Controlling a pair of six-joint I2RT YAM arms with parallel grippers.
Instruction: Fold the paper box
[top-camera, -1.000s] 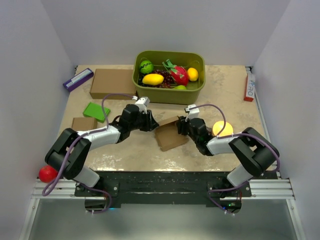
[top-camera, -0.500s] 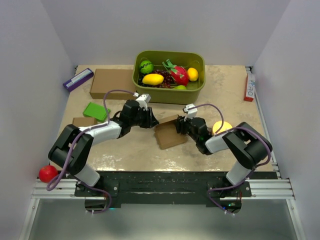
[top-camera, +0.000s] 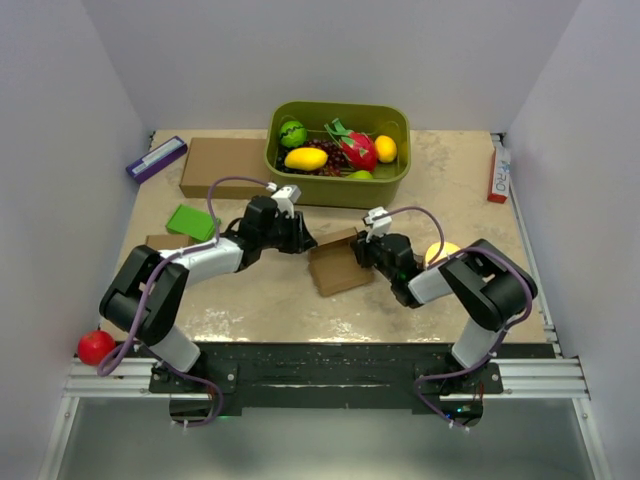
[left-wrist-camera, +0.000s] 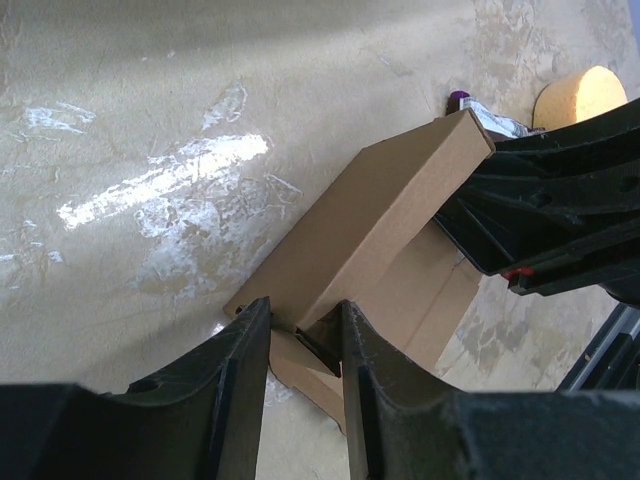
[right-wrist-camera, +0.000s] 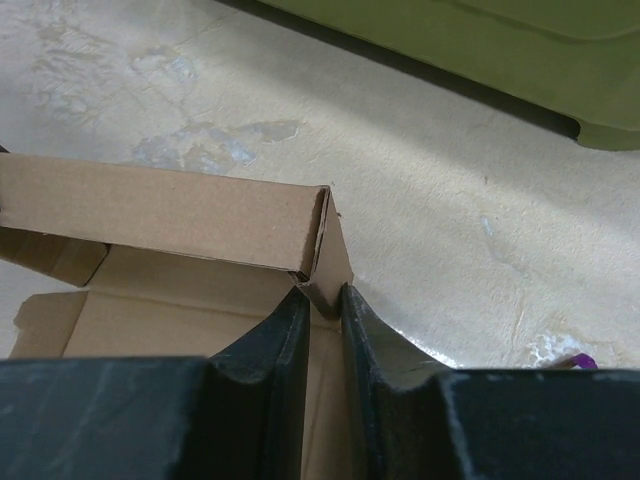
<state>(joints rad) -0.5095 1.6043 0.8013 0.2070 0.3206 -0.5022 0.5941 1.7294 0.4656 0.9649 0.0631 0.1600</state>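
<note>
The paper box (top-camera: 338, 265) is a brown cardboard cutout lying on the table's middle, with one long wall folded up. In the left wrist view the raised wall (left-wrist-camera: 380, 210) runs away from my fingers. My left gripper (top-camera: 301, 241) is at the box's left end, its jaws (left-wrist-camera: 300, 315) closed around the end of that wall. My right gripper (top-camera: 359, 254) is at the box's right end. In the right wrist view its jaws (right-wrist-camera: 322, 295) pinch a corner flap of the box (right-wrist-camera: 160, 215).
A green bin (top-camera: 335, 192) of toy fruit stands just behind the box. A large brown carton (top-camera: 225, 167), a green block (top-camera: 193, 222) and a small carton (top-camera: 165, 247) are at the left. A yellow cylinder (top-camera: 441, 252) lies beside the right arm. A red apple (top-camera: 96, 347) sits at the near left edge.
Both grippers have edged slightly farther from the bases while holding the box's ends. The right arm's elbow has drawn in to the left. The box has barely shifted.
</note>
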